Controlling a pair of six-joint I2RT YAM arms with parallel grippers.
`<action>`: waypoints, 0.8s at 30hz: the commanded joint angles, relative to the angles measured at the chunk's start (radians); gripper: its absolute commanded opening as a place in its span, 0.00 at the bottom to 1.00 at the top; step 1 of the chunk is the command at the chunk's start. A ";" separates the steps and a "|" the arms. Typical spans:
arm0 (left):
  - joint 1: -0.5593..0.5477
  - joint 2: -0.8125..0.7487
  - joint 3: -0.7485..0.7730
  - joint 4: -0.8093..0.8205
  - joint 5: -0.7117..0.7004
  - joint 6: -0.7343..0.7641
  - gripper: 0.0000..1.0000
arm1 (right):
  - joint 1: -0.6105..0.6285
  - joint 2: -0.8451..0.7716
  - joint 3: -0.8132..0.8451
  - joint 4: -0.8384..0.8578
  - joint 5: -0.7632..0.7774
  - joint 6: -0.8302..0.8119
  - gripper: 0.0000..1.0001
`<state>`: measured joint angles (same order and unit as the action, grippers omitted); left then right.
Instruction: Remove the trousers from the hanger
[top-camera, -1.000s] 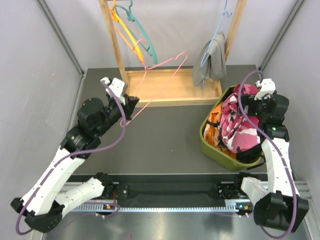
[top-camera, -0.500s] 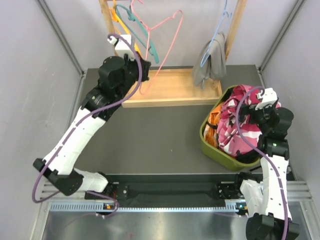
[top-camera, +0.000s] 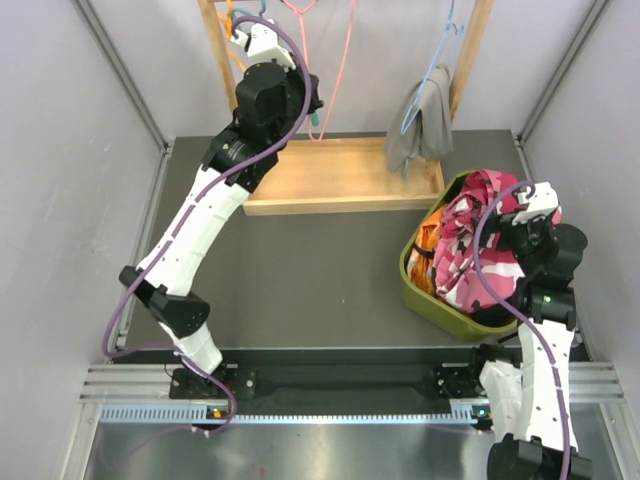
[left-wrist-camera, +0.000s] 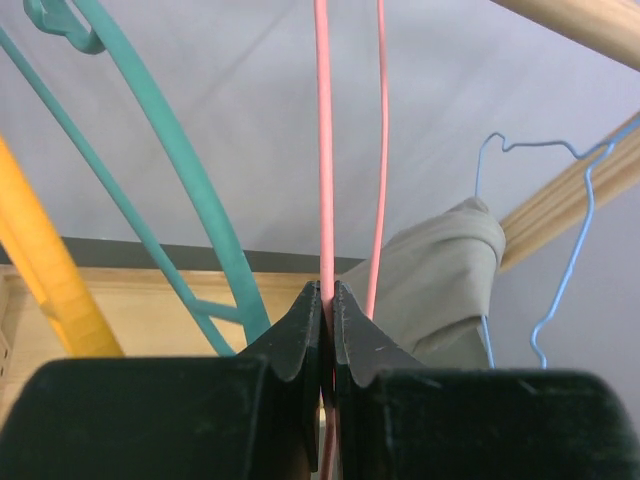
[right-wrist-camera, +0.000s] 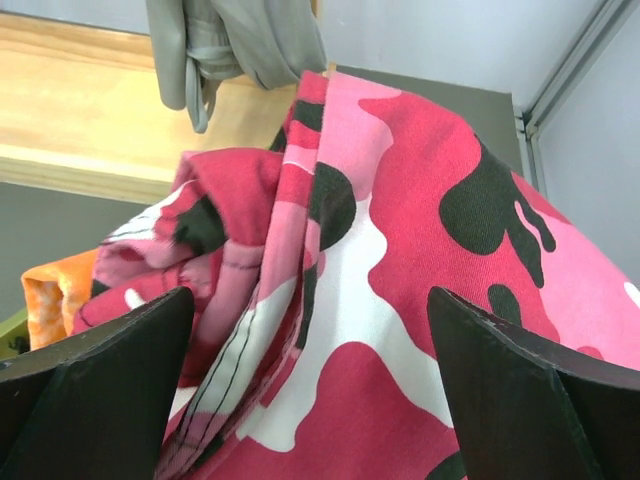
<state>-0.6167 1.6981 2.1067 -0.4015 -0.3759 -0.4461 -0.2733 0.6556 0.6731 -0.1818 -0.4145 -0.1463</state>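
The light grey trousers (top-camera: 420, 125) hang on a blue wire hanger (top-camera: 440, 50) on the wooden rack; they also show in the left wrist view (left-wrist-camera: 440, 280) and the right wrist view (right-wrist-camera: 230, 45). My left gripper (left-wrist-camera: 328, 290) is shut on an empty pink hanger (left-wrist-camera: 322, 150), held high at the rack's top (top-camera: 345, 60). The pink-and-dark patterned trousers (top-camera: 480, 250) lie heaped in a green bin (top-camera: 420, 295), over the orange trousers (top-camera: 425, 262). A dark fold (top-camera: 497, 305) at the bin's near side may be the black trousers. My right gripper (right-wrist-camera: 320, 400) is open and empty just above the patterned cloth (right-wrist-camera: 400, 250).
The wooden rack base (top-camera: 340, 185) stands at the back of the table, with posts left and right. A teal hanger (left-wrist-camera: 180, 170) and an orange hanger (left-wrist-camera: 40, 260) hang left of the pink one. Grey walls close in both sides.
My left arm has swung the pink hanger from low over the table up to the rack's top. My right gripper has drawn back a little over the bin.
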 joint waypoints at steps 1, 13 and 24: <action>0.015 0.055 0.113 -0.005 -0.058 -0.029 0.00 | -0.015 -0.033 -0.009 0.036 -0.026 0.014 1.00; 0.057 0.133 0.118 -0.076 -0.011 -0.088 0.00 | -0.015 -0.091 -0.012 0.039 -0.035 0.028 1.00; 0.057 0.012 0.000 -0.005 0.063 -0.065 0.64 | -0.015 -0.106 0.069 -0.025 -0.191 -0.078 1.00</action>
<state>-0.5598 1.8126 2.1269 -0.4854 -0.3462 -0.5247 -0.2737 0.5610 0.6720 -0.2028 -0.5159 -0.1703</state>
